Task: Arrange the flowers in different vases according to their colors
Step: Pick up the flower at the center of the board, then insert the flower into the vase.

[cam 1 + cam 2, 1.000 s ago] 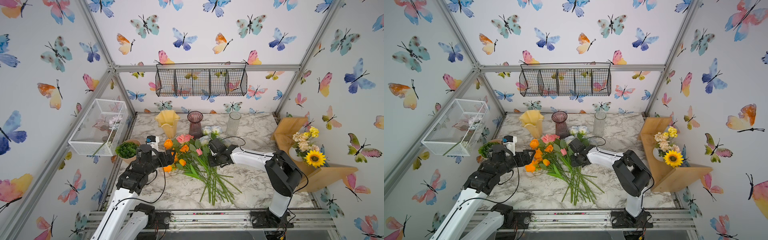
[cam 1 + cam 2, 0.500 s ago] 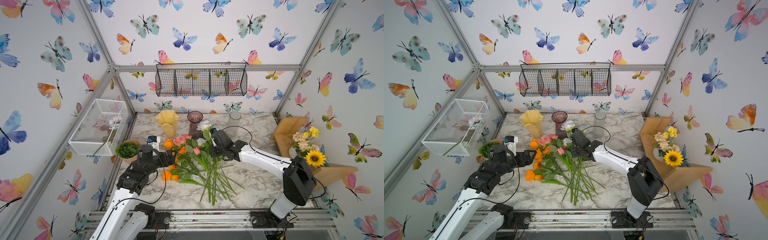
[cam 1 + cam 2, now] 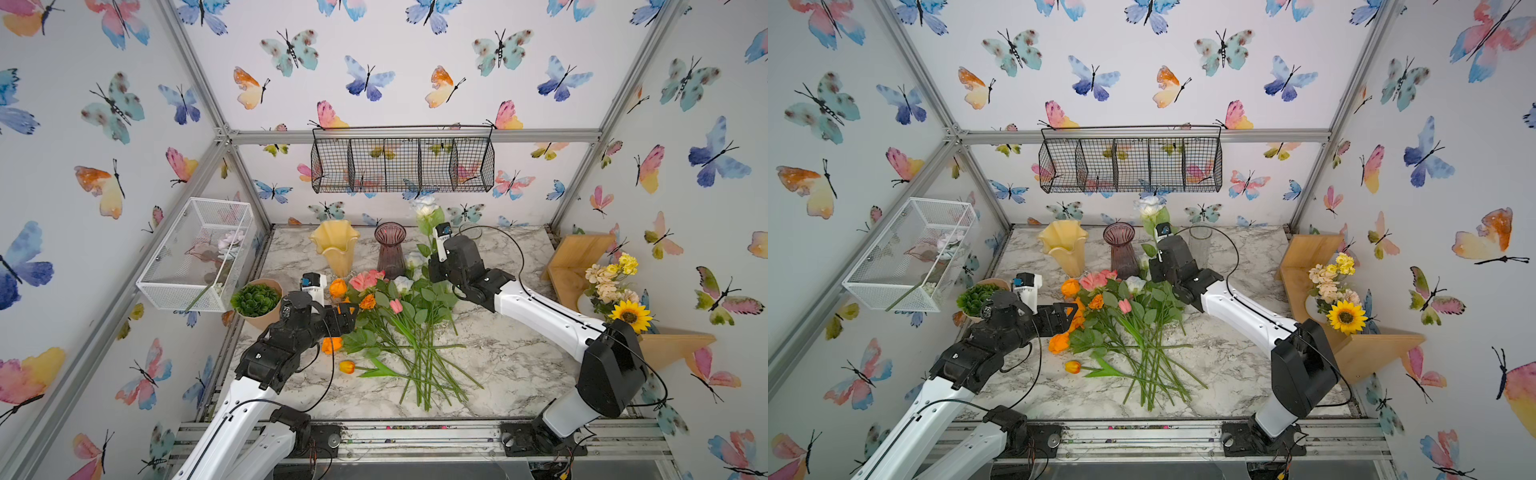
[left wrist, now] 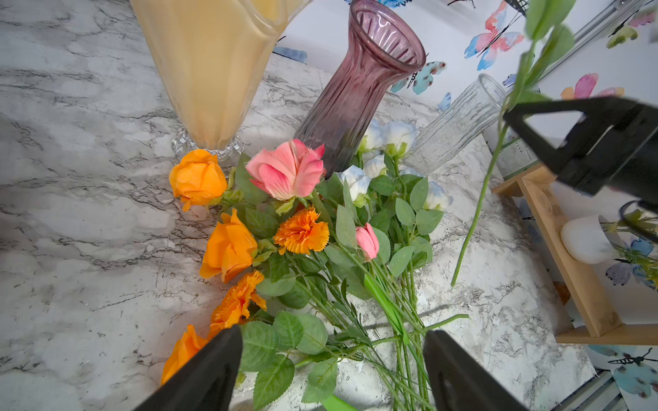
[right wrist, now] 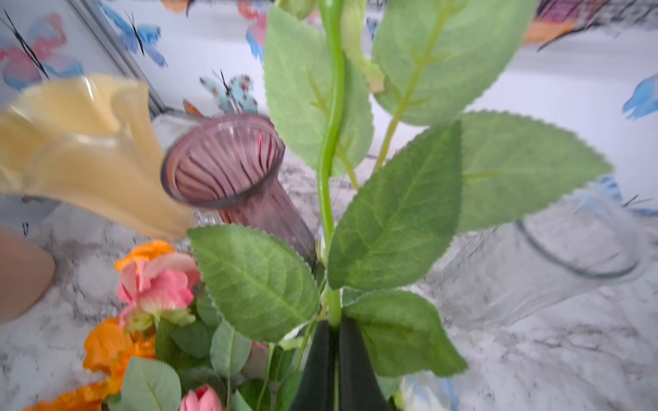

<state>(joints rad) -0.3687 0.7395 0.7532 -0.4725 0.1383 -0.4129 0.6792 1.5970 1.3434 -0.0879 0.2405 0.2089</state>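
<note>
Right gripper (image 3: 433,272) holds white rose (image 3: 424,206) upright.

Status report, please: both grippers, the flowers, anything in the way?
Right gripper shut on white-blue rose, held upright. Left gripper open over flower pile. Yellow vase, purple vase, clear vase all empty. Pile crowds the vase bases.

The left arm (image 3: 232,419) reaches from the near-left base, forward and low, its black wrist levelled toward the middle of the tabletop (image 3: 498,365). The left end effector (image 4: 334,359) has both jaws spread wide and grips nothing. The right arm (image 3: 540,318) folds at a dark elbow (raised over the near-right base), and its white forearm runs toward the back centre. The right end effector (image 5: 336,341) is pinched tight on the stem of a white-blue rose (image 3: 424,206), held upright off the tabletop.
</note>
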